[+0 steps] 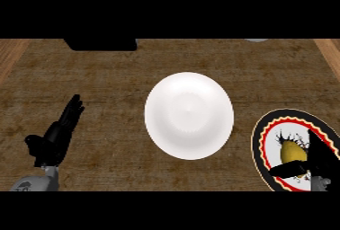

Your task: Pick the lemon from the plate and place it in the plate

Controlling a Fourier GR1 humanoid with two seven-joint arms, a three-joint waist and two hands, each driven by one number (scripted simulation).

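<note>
A yellow lemon (291, 152) lies on a patterned plate (266, 134) with a black, red and yellow rim at the right edge of the head view. My right hand (320, 158) hovers over that plate, its fingers straight beside the lemon and the thumb below it, not closed round it. A plain white plate (189, 115) sits in the middle of the counter with nothing on it. My left hand (58, 134) rests open at the left, fingers pointing away.
The wooden counter (100, 76) has lighter wood strips along both sides. A black object (100, 44) sits at the far edge, and a pale object (256, 40) shows partly at the top right.
</note>
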